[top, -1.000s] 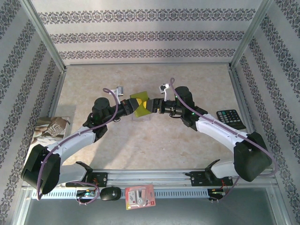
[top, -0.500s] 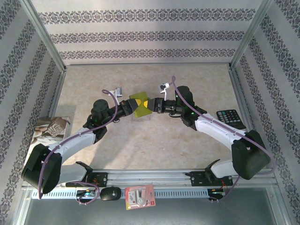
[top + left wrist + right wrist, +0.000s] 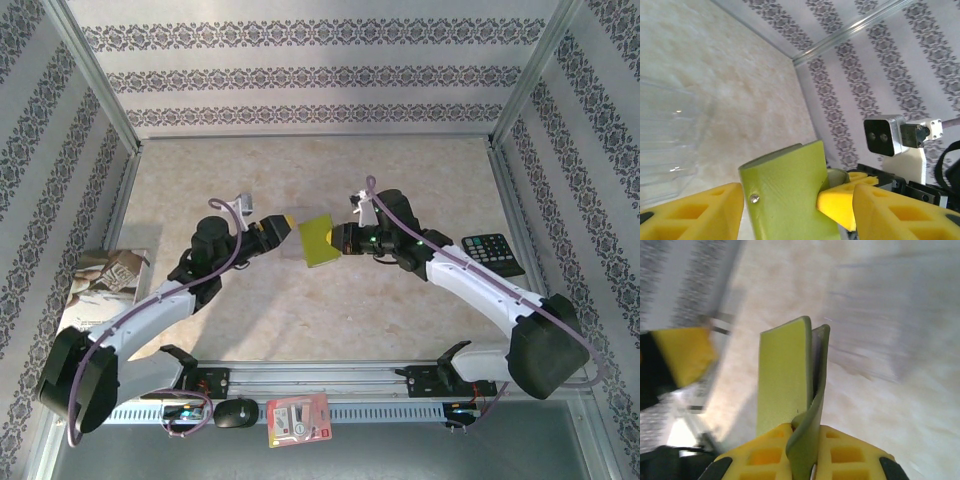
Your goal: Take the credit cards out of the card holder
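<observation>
1. My left claw (image 3: 279, 227) has released the card holder (image 3: 318, 240) and drawn back. Its jaws stand wide, gripping nothing.
2. My right claw (image 3: 802, 434) alone now pinches the holder by one edge, just beyond the left claw's tips, leaves slightly parted.
3. Assessment: no credit cards visibly drawn out, so extraction remains outstanding and the left claw needs a fresh approach.

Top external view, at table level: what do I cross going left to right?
Pale printed book → left end effector → olive-green folding card holder → right end effector, clamped on the holder's right edge → black keyed calculator.
</observation>
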### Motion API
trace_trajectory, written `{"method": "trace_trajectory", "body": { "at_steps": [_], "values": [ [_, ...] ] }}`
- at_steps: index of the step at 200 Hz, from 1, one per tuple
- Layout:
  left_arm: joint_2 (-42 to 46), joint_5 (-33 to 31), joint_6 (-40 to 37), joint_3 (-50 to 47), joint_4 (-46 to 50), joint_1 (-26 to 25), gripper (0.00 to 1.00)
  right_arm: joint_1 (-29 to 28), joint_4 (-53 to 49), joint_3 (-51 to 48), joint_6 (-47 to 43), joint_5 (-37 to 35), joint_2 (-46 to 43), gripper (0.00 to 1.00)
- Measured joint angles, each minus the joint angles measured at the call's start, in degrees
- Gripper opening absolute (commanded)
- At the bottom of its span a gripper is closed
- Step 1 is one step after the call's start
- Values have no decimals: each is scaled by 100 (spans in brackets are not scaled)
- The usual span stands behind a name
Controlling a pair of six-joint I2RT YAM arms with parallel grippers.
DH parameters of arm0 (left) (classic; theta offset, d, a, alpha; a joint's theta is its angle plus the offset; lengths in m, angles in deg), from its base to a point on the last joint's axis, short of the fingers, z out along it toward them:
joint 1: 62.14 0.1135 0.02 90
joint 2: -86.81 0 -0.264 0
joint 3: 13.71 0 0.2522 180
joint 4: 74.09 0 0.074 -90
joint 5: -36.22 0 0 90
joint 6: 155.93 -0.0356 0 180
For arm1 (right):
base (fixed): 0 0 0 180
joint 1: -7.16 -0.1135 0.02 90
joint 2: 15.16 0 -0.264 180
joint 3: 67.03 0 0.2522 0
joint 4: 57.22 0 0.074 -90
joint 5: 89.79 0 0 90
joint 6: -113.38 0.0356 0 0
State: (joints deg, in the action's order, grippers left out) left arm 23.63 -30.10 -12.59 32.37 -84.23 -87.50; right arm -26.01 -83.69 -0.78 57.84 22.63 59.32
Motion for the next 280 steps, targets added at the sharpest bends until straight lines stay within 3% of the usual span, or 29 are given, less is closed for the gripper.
{"method": "trace_trajectory", "body": {
  "at_steps": [49, 77, 110, 126, 159, 179, 204, 224, 259, 280],
  "values": [
    [197, -367, -354, 4, 850, -2, 57, -901, -2326, 715, -682, -2369, 297, 0],
    [361, -560, -479, 4, 1204, 0, 56, -1502, -3003, 1119, -894, -3521, 1040, 0],
    [787, -815, -636, 4, 1716, 24, 55, -2124, -3294, 1792, -1045, -4238, 2168, 0],
    [1047, -883, -669, 4, 1950, 144, 55, -2332, -3270, 2028, -1073, -4229, 2553, 0],
    [1467, -872, -667, 4, 2232, 584, 55, -2514, -3084, 2090, -1091, -3842, 2730, 19],
    [1635, -831, -667, 2, 2343, 765, 55, -2522, -2959, 2151, -1091, -3563, 2800, 22],
    [1692, -737, -664, -22, 2358, 824, 56, -2562, -2789, 2166, -1080, -3298, 2833, 20],
    [1692, -678, -664, -83, 2356, 824, 56, -2555, -2719, 2164, -1067, -3171, 2833, 28],
    [1652, -546, -662, -181, 2354, 824, 56, -2559, -2430, 2149, -1062, -2787, 2833, 27],
    [1591, -459, -660, -184, 2352, 824, 56, -2555, -2247, 2100, -1036, -2564, 2833, 16]
  ]
}}
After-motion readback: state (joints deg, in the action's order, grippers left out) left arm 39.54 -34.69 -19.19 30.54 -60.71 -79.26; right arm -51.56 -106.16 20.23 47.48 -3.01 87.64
